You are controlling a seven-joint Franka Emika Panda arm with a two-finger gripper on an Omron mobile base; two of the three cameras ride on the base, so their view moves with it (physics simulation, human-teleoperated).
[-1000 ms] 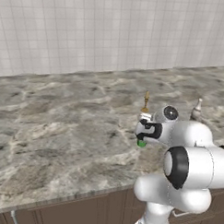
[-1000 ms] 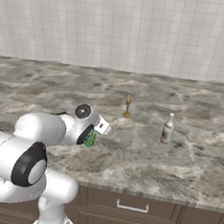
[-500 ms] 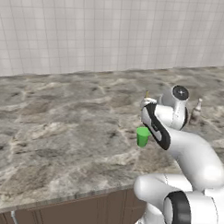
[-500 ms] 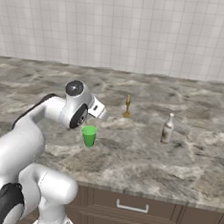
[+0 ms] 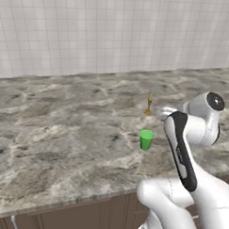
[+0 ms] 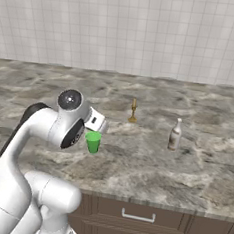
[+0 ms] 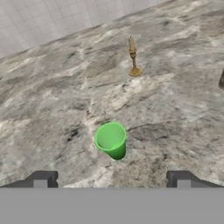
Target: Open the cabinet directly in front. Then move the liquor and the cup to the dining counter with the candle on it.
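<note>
- My gripper (image 7: 111,179) hangs wide apart, empty, above the tapered green plastic cup (image 7: 111,139).
- Slim gold candle (image 7: 133,57) and bottle (image 6: 174,135) stand on marbled stone counter (image 6: 149,167) — no labels legible.

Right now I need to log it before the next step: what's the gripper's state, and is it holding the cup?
Gripper: open, fingers wide apart, holding nothing; the green cup stands free on the counter.
</note>
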